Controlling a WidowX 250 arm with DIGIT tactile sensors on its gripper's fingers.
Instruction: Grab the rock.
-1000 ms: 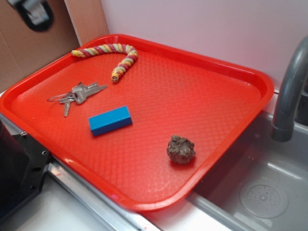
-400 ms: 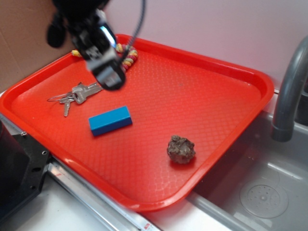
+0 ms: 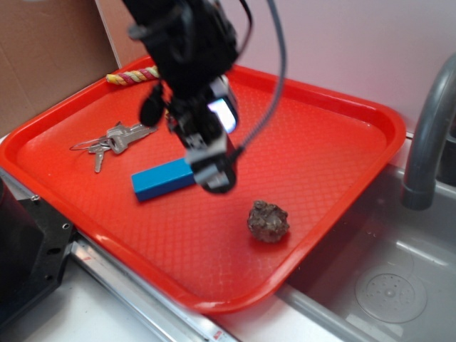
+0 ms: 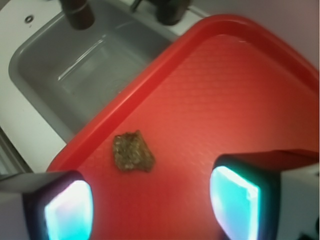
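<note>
Jaws spread wide, rock not grabbed yet

Left to right on the red tray (image 3: 320, 107): keys (image 3: 114, 139), rope toy (image 3: 132, 75), blue block (image 3: 158, 180), then the gripper (image 3: 214, 171) hanging above the tray beside the block, empty. The rock (image 3: 268, 221) sits loose near the tray's front edge, down and right of the jaws. In the wrist view it's ahead of them, left of centre, so I'd guess forward, then drop. Sink (image 3: 388, 278) is next door.

Black arm (image 3: 187, 50), seemingly cyan-lit pads (image 4: 235, 201)
</note>
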